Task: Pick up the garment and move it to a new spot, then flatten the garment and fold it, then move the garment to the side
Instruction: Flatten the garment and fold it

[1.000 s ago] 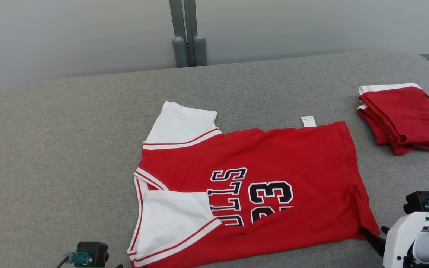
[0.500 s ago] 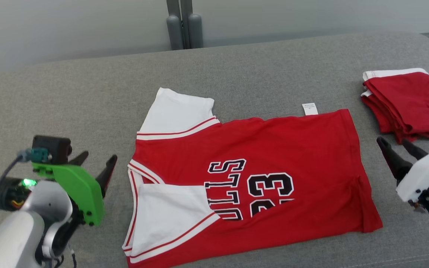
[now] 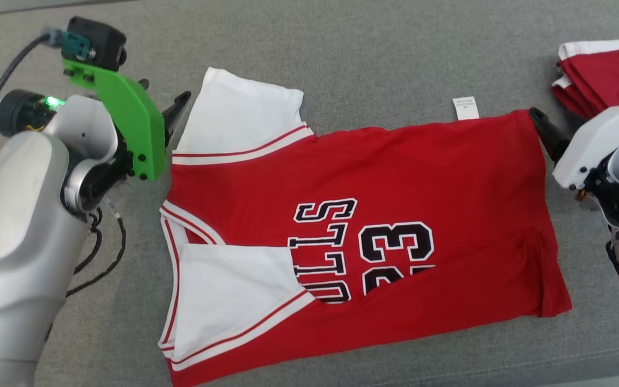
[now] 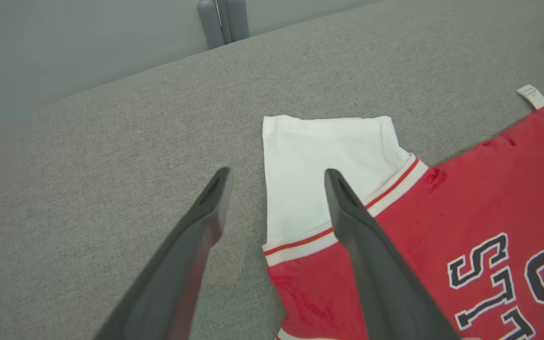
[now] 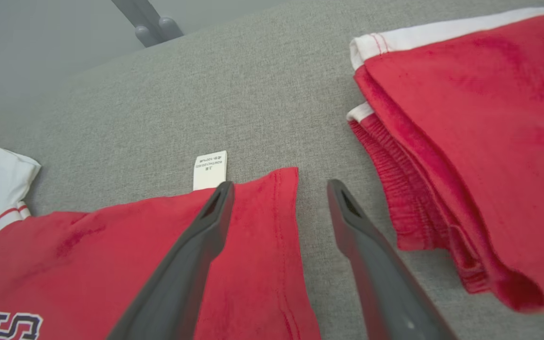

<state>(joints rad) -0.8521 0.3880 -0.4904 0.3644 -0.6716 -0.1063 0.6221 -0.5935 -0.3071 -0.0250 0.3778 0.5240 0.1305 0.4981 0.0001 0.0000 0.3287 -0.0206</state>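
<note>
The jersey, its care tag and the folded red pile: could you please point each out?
jersey [image 3: 395, 177], head view, plain red cloth above the lettering.
care tag [image 3: 465, 108], head view, middle of the white label.
folded red pile [image 5: 480, 118], right wrist view, top red layer.

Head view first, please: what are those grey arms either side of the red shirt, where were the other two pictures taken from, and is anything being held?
Those are the two arms of a robot. The head view comes from a camera on its head, looking down at a grey padded surface. The other two pictures come from a camera on each wrist, looking along that arm's two dark fingers. A red and white jersey lies spread flat, its near sleeve folded in over the front. A folded red garment sits apart on the robot's right. The left gripper is open at the far white sleeve's edge, and the right gripper is open at the jersey's far hem corner. Neither holds anything.
</note>
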